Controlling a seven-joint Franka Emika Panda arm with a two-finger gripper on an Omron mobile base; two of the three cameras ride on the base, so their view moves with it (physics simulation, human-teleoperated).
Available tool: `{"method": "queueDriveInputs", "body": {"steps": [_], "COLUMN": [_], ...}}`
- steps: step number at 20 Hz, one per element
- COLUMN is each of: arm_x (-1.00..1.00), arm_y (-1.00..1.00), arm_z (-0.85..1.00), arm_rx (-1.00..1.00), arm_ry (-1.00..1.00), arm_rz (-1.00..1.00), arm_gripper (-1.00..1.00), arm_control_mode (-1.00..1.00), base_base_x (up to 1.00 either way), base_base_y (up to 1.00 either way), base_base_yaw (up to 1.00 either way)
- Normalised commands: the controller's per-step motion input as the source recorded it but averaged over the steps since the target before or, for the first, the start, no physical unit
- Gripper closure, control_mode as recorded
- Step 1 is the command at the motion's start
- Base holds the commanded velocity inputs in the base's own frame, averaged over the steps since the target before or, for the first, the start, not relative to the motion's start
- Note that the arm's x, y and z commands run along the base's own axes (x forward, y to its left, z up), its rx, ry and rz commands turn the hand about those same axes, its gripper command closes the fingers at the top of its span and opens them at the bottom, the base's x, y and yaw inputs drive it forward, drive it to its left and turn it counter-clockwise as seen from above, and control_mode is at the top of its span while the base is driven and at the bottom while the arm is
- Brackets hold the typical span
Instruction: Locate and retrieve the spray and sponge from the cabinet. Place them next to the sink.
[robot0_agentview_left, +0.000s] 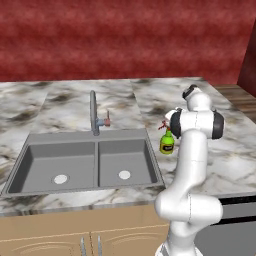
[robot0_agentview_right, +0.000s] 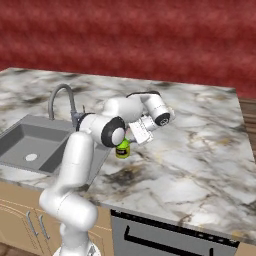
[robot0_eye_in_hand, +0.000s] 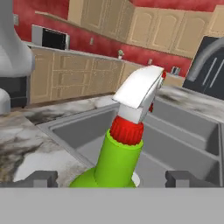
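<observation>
The spray (robot0_agentview_left: 167, 142) (robot0_agentview_right: 123, 149) stands upright on the marble counter, just right of the grey double-basin sink (robot0_agentview_left: 30, 160) (robot0_agentview_right: 20, 131). In the hand view its green body, red neck and white trigger (robot0_eye_in_hand: 118, 153) rise between my two dark fingertips. My gripper (robot0_eye_in_hand: 111, 177) (robot0_agentview_right: 129, 139) is open, its fingers wide apart on either side of the bottle and clear of it. The steel faucet (robot0_agentview_left: 93, 112) (robot0_agentview_right: 57, 97) stands behind the sink. Light tan wall cabinets (robot0_eye_in_hand: 144, 26) hang on the far red wall. The sponge is out of view.
Marble counter (robot0_agentview_right: 200, 135) stretches to the right of the bottle with a red wall behind it. Below the counter edge are tan base cabinets (robot0_agentview_left: 75, 235) and a grey appliance front (robot0_agentview_right: 170, 235). My own arm stands close over the bottle.
</observation>
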Motion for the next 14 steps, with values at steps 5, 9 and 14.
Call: {"method": "queueDriveInputs", "body": {"steps": [5,9,14], "arm_x": [0.11,-0.30,-0.89], "arm_y": [-0.45,-0.24,-0.06], "arm_z": [0.06,0.00,0.01], "arm_rx": [0.00,-0.05,-0.15], "arm_ry": [0.16,0.09,-0.02], "arm_rz": [0.00,-0.02,0.05], "arm_gripper": [-1.00,-1.00,-1.00], "arm_control_mode": [-1.00,-1.00,-1.00], "base_base_x": [0.00,0.00,0.00], "base_base_y": [0.00,0.00,0.00], "base_base_yaw": [0.00,0.00,0.00]}}
